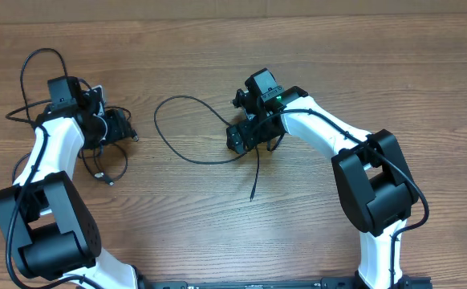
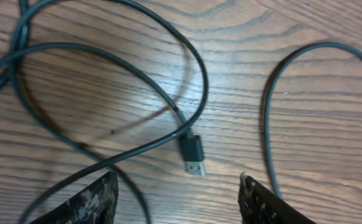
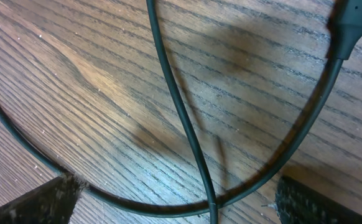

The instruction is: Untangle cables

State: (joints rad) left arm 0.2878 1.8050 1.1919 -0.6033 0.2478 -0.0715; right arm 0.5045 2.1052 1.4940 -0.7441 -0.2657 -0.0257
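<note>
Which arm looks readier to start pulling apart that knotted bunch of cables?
Left, probably. The left gripper hangs open over the tangled cables, a plug lying just ahead. The right gripper is over a separate loose cable.

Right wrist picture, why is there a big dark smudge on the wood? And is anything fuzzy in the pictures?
Right wrist: the smudge is a soft shadow on the table behind the cable; the fingertips in the bottom corners are blurry. Left wrist: the plug is sharp, with a thin shadow line on the wood left of it. Overhead: even light, no glare.
</note>
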